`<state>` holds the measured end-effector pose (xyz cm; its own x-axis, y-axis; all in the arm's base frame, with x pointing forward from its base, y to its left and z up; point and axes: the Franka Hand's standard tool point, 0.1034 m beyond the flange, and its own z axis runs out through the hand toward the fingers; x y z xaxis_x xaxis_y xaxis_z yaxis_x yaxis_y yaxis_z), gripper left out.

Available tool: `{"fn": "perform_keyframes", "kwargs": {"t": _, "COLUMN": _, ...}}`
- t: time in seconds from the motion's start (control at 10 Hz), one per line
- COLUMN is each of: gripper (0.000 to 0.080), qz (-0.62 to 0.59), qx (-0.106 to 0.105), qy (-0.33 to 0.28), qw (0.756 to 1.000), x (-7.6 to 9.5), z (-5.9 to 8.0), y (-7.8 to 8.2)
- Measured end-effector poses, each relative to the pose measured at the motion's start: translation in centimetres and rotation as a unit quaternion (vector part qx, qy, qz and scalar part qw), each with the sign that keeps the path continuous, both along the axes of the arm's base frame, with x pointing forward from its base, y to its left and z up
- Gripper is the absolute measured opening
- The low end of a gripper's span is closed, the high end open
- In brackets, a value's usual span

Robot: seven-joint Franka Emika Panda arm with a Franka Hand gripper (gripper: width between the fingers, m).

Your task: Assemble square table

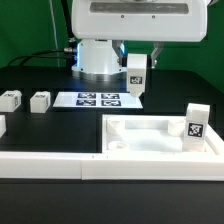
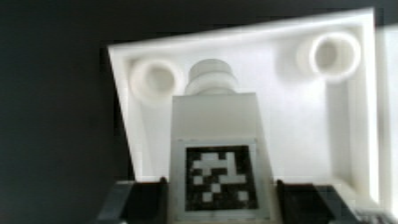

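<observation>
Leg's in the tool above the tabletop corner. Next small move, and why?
Probably a small sideways nudge before any descent. The tool is shut on the held leg, hanging above the tabletop. In the wrist view the leg's tip sits beside the nearest corner socket, not centred over it, so lowering now would likely land on the plate rather than in the hole.

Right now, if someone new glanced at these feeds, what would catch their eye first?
The gripper is shut on a white tagged leg, holding it upright above the end of the marker board at the exterior view's right. In front lies the square tabletop, with a second leg standing at its corner on the exterior view's right. Two loose legs sit at the exterior view's left.
</observation>
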<state>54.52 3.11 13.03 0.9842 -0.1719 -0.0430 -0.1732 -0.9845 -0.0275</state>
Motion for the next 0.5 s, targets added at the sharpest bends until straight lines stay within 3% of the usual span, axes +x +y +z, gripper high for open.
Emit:
{"fn": "perform_keyframes", "kwargs": {"t": 0.2, "gripper": 0.0291, "qz": 0.0, "qx": -0.007, "qy": -0.053, "qw": 0.999, "x": 0.1, "z": -0.3, "y": 0.1}}
{"fn": "perform_keyframes", "kwargs": {"t": 0.5, "gripper": 0.0291, "qz": -0.035, "qx": -0.031, "qy": -0.205, "qw": 0.978, "x": 3.9, "z": 0.3, "y": -1.5}}
